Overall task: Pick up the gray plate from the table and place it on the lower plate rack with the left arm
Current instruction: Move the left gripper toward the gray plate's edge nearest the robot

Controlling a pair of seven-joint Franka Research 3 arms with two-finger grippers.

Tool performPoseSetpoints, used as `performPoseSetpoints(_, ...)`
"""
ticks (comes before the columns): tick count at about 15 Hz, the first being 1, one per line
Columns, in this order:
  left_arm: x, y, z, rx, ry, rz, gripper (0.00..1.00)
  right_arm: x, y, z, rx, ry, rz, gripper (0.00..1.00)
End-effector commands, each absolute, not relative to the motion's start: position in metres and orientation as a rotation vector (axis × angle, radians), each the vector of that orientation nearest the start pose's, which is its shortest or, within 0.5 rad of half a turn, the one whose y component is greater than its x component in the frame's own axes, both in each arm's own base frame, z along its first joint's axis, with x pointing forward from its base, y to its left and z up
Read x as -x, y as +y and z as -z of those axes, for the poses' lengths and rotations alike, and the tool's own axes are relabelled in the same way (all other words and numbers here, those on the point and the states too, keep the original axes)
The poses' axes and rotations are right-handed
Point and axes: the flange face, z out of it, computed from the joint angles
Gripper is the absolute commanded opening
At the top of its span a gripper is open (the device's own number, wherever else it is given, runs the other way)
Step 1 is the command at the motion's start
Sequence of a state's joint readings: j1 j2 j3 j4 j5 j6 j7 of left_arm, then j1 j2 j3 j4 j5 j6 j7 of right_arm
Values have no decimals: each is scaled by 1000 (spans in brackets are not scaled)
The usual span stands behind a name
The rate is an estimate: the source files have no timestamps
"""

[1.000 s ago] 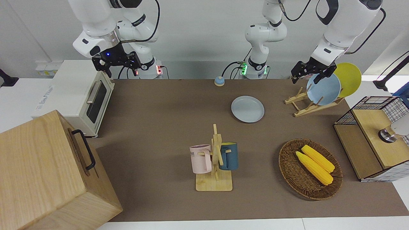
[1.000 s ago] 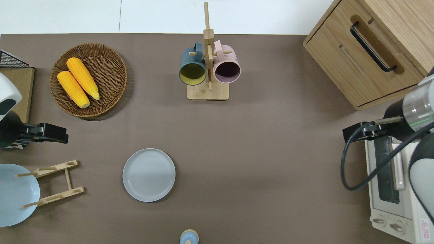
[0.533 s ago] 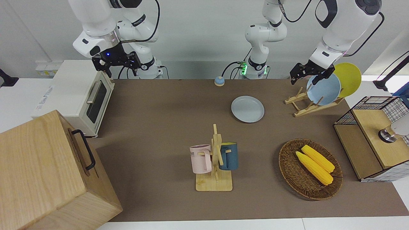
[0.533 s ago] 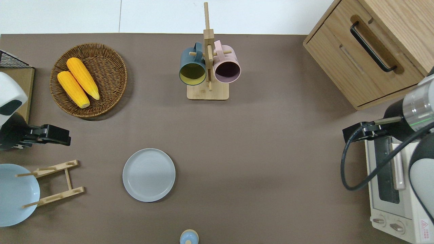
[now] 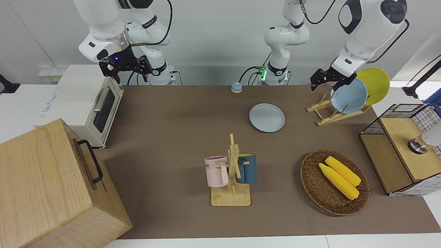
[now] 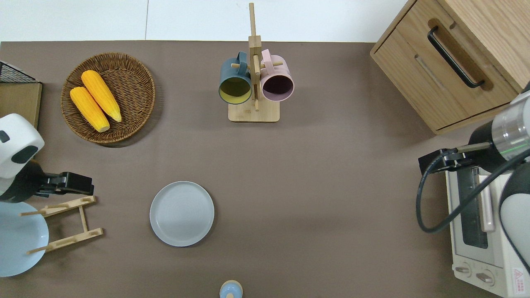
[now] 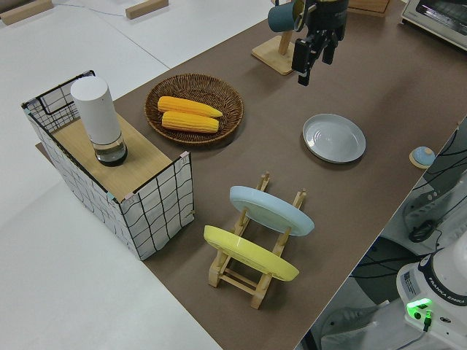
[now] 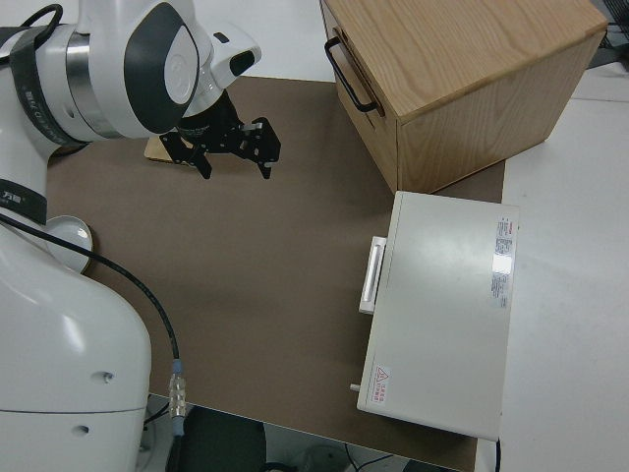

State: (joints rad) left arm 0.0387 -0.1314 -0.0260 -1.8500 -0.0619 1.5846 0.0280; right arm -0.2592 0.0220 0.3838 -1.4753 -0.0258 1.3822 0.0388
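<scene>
The gray plate (image 5: 267, 117) lies flat on the brown mat, also in the overhead view (image 6: 181, 213) and the left side view (image 7: 334, 138). The lower plate rack (image 5: 323, 115) stands beside it toward the left arm's end and holds a sky-blue plate (image 5: 348, 96) and a yellow plate (image 5: 375, 84); its slot nearest the gray plate is free. My left gripper (image 5: 324, 82) hangs open and empty in the air, over the mat at the rack's edge in the overhead view (image 6: 89, 189), apart from the gray plate. My right gripper (image 5: 125, 75) is open and parked.
A mug tree (image 5: 231, 172) with two mugs stands mid-table. A wicker basket (image 5: 311, 182) holds two corn cobs. A wire crate (image 5: 403, 148) sits at the left arm's end. A toaster oven (image 5: 88, 103) and wooden cabinet (image 5: 51, 186) stand at the right arm's end. A small blue bell (image 5: 236, 87) sits near the bases.
My left gripper has moved from over the mat between basket and rack to the rack's edge, a little toward the gray plate. Plates and right arm have not moved.
</scene>
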Motion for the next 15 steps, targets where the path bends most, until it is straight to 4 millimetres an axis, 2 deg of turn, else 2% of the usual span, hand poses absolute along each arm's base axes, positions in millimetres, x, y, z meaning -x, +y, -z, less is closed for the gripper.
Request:
performPoseSetpoints(1, -457, -2, -542, 3206, 8, -111, 993, -536, 60, -646, 3169, -108, -179, 983)
performPoseSetpoints(8, -446, -16, -504, 3223, 20, -71, 993, -536, 60, -645, 3169, -108, -181, 983)
performPoseSetpoints(10, -444, -23, -485, 3218, 17, -53, 993, -536, 60, -646, 3169, -108, -178, 983)
performPoseSetpoints(15, -433, -37, -421, 3222, 2, 23, 993, -536, 60, -646, 3169, -108, -178, 983)
